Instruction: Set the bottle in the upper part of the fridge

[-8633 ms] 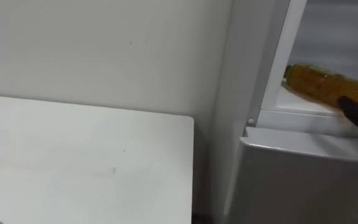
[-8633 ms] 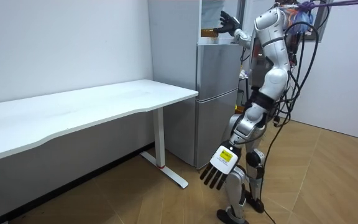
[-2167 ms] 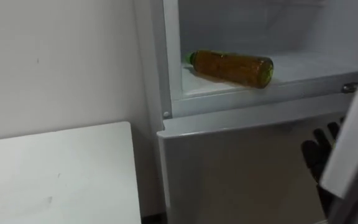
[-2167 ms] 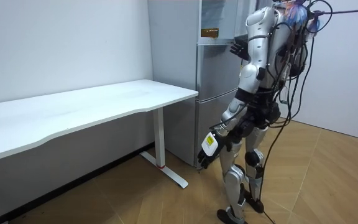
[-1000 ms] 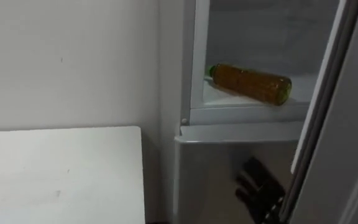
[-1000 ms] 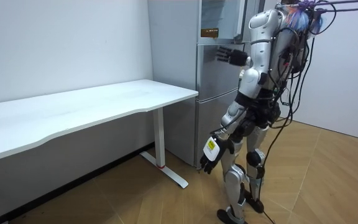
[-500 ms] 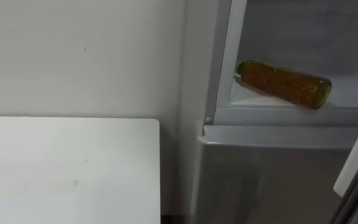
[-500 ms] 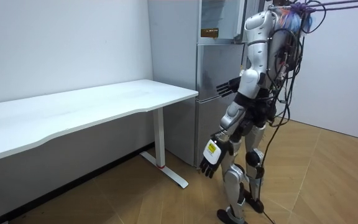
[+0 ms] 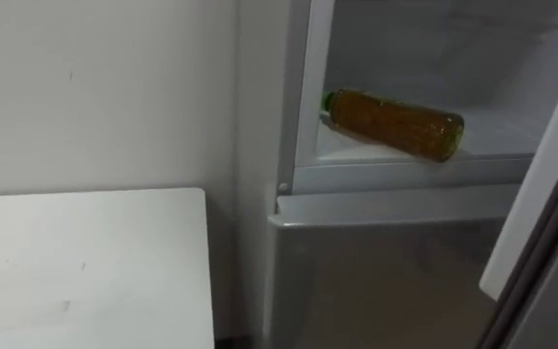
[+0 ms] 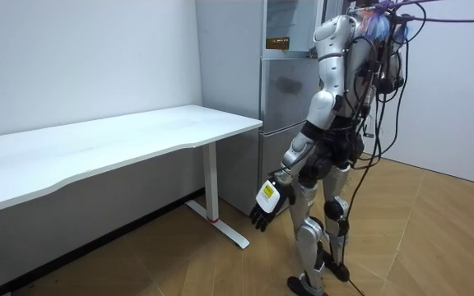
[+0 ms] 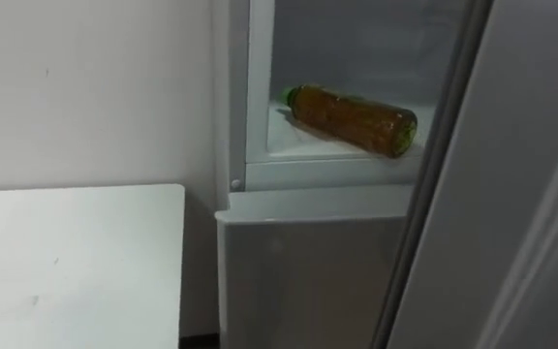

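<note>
An amber bottle [image 9: 393,123] with a green cap lies on its side on the white shelf [image 9: 405,173] of the upper fridge compartment, cap end to the left. No hand touches it. The upper fridge door [image 9: 542,218] stands partly swung across the opening at the right and covers the shelf's right end. In the room view I stand close in front of the fridge [image 10: 282,123]. My left hand [image 10: 265,202] hangs low beside my leg, fingers relaxed and holding nothing.
The lower fridge door [image 9: 376,276] is closed below the shelf. A white table [image 9: 85,267] stands to the left of the fridge against the wall, with a narrow gap between them. Wooden floor stretches behind me in the room view.
My right hand, held out before the fridge half a second ago, has dropped from sight. The upper door has hardly moved. The bottle has not moved; the eye view shifted.
</note>
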{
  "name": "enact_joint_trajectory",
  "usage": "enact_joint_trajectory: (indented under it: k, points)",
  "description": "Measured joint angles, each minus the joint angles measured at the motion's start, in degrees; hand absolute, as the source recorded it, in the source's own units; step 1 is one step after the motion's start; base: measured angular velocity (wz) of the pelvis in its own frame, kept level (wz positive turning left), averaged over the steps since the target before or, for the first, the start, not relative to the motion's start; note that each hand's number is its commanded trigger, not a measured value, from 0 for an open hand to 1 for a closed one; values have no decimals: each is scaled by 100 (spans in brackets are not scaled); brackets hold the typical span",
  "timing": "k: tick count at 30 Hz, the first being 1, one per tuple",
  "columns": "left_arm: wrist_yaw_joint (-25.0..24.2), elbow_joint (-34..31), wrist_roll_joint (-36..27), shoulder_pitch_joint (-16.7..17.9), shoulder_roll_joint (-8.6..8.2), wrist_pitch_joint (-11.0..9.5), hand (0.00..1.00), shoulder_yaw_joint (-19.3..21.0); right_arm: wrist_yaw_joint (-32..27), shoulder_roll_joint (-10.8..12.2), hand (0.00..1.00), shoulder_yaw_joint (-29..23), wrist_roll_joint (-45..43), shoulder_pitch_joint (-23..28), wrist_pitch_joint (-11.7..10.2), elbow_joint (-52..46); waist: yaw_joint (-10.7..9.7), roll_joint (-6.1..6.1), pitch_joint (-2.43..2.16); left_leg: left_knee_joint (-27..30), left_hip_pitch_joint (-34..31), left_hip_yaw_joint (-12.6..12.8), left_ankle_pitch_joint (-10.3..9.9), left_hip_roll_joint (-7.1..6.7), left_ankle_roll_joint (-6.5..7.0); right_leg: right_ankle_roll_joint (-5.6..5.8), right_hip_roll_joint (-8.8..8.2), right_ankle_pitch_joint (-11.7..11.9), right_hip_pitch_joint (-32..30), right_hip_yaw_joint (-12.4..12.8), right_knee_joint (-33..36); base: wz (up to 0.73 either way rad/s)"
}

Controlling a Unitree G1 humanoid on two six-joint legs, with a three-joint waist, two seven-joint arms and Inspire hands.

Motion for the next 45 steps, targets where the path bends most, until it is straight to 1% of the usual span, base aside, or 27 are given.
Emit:
enact_joint_trajectory:
  k: [1,2,3,4,5,7,8,9,11,12,14,17,18,19,23,24,25,27,29,31,35,36,37,38,41,43,45]
  points:
    - [52,13,-8,8,-21,-2,0,-7,-255,0,0,-69,-79,-1,-52,-133,-7,0,-2,11,-6,0,0,0,0,0,-2,0,-2,-25,13,0]
    - [67,17,-5,12,-32,-5,0,-7,-376,0,0,-107,-99,-9,-63,-201,1,-21,-16,16,-7,2,0,-3,0,0,-13,0,-2,-51,25,0]
    - [98,28,-3,16,-65,-7,0,-4,-652,1,0,-167,-125,-31,-67,-381,26,21,-4,7,2,17,0,-5,0,1,-14,-1,-11,-40,42,-5]
    - [122,30,-4,28,-102,-15,0,-4,-886,0,0,-201,-228,-61,-76,-638,24,34,-8,4,15,42,1,-4,0,2,-14,-1,-13,-21,59,-7]
    - [143,36,-3,41,-117,-27,0,-4,-976,-1,0,-210,-311,-87,-96,-762,32,43,0,-3,16,47,1,-4,0,2,-13,-1,-10,-18,60,-8]
    - [164,66,3,53,-159,-54,0,51,-1314,-19,0,-237,-536,-258,-218,-1175,35,72,19,-54,16,60,2,-5,0,3,-5,-2,-14,4,69,-2]
    - [164,66,7,54,-160,-58,0,56,-1400,-26,0,-243,-608,-294,-244,-1268,40,78,21,-54,16,59,3,-5,1,3,-5,-5,-14,4,76,0]
    - [163,68,-1,54,-163,-64,0,84,-1538,-37,0,-259,-780,-352,-324,-1412,52,74,25,-55,43,54,8,-7,5,6,-10,-16,-14,-1,75,5]
    - [158,70,-28,63,-163,-74,0,142,-1700,-41,0,-270,-1043,-350,-325,-1558,72,39,25,-59,91,36,8,-21,5,14,-26,-78,-11,-4,96,6]
    - [146,109,-52,59,-167,-76,0,147,-1784,-40,0,-249,-1194,-340,-281,-1560,99,21,28,-58,92,14,8,-34,5,20,-46,-104,-16,-34,121,4]
    - [98,112,-50,57,-201,-88,0,150,-1911,-41,0,-249,-1383,-340,-279,-1592,153,17,25,-58,66,15,11,-45,10,22,-60,-109,-73,-33,157,-2]
    - [-22,112,-49,51,-212,-150,0,150,-2062,-41,0,-186,-1466,-341,-279,-1599,197,-24,26,-47,-14,17,12,-50,13,17,-69,-113,-170,-30,202,-1]
    - [-55,152,-48,49,-216,-210,0,147,-2101,-43,0,-133,-1471,-355,-279,-1600,205,-35,28,-49,-16,18,12,-50,13,15,-68,-111,-173,-26,209,0]
    - [-74,251,-45,31,-221,-276,0,126,-2107,-43,0,-77,-1473,-401,-279,-1599,205,-39,27,-54,-11,19,12,-53,13,15,-68,-111,-174,-21,219,0]
    - [-131,497,-46,-112,-221,-346,0,82,-2081,-90,0,131,-1475,-459,-279,-1653,310,-20,31,-58,5,56,13,-48,13,15,-64,-112,-196,5,292,-6]
    - [-146,514,-49,-165,-215,-349,0,39,-2034,-117,0,199,-1474,-460,-279,-1700,359,-11,32,-59,-15,50,13,-47,13,15,-64,-112,-182,3,296,0]
    - [-176,508,-50,-192,-212,-398,0,31,-1975,-168,0,309,-1469,-501,-278,-1723,373,2,45,-63,-25,48,13,-45,13,15,-64,-112,-189,-4,303,0]
    - [-182,506,-52,-215,-198,-432,0,11,-1750,-199,0,455,-1455,-607,-279,-1746,373,7,51,-63,-20,48,14,-37,11,14,-60,-111,-196,-9,297,0]
    - [-181,507,-60,-256,-169,-433,0,-43,-1502,-205,0,637,-1421,-733,-279,-1756,384,-1,53,-62,-7,48,14,-31,10,13,-56,-112,-190,-22,277,0]
    - [-197,508,-54,-310,-158,-497,0,-140,-1441,-197,0,802,-1327,-823,-278,-1737,498,-5,56,-66,-9,68,15,-27,10,-3,-51,-100,-174,-26,225,-5]
    - [-256,502,-50,-295,-92,-507,0,-284,-1171,-188,0,870,-1083,-928,-309,-1699,499,-61,73,-62,-23,56,16,-11,6,-14,-44,-92,-161,-66,203,0]
    - [-281,498,-50,-296,-38,-507,0,-349,-1107,-187,0,911,-1035,-932,-387,-1652,500,-73,76,-61,-24,49,20,-3,0,-18,-35,-90,-137,-73,193,0]
    - [-324,507,-50,-297,27,-507,0,-441,-1069,-187,0,1006,-1032,-964,-504,-1539,497,-80,92,-53,-23,47,22,5,-5,-25,-28,-86,-89,-78,175,0]
    - [-339,512,-50,-297,45,-503,0,-472,-1064,-185,0,1038,-1033,-967,-546,-1489,498,-80,89,-49,-23,47,22,8,-5,-28,-24,-84,-87,-80,163,0]
    - [-454,511,-5,-307,57,-488,0,-594,-1001,-168,0,1047,-1027,-968,-639,-1398,496,-44,90,-31,-22,47,22,10,-5,-34,-21,-71,-87,-82,88,0]
    - [-503,490,6,-319,47,-454,0,-648,-921,-160,0,1059,-1024,-972,-787,-1220,498,-26,82,-32,5,47,22,13,-5,-31,-12,-47,-41,-82,56,0]
    - [-549,473,9,-314,49,-422,0,-646,-844,-160,0,1071,-1017,-972,-843,-1123,508,15,68,-33,47,47,22,27,-5,-28,12,4,25,-83,-35,0]
